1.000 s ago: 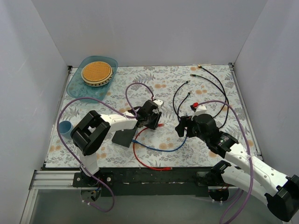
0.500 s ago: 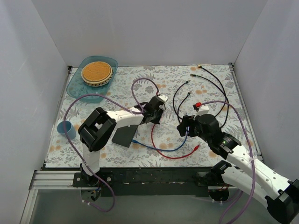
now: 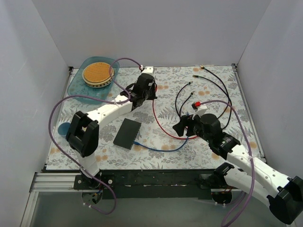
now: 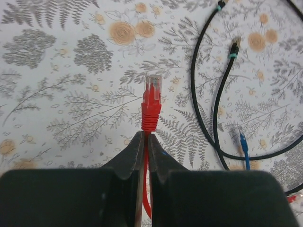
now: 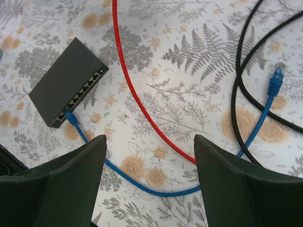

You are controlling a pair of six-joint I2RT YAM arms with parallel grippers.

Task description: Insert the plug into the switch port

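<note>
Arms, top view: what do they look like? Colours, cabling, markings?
The left arm and right arm: white link shells, black joints, a loose lilac cable along each. The left gripper and right gripper: black, wedge-shaped fingers. Small red mark by the right wrist.

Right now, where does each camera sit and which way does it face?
Top external: above and behind, looking down at the table; left arm and right arm show.
Left wrist: on that wrist, looking down past the left gripper, shut on the red plug's tail.
Right wrist: on that wrist, looking down through the open right gripper at the switch.
Shared: top and right wrist views both show the switch.
</note>
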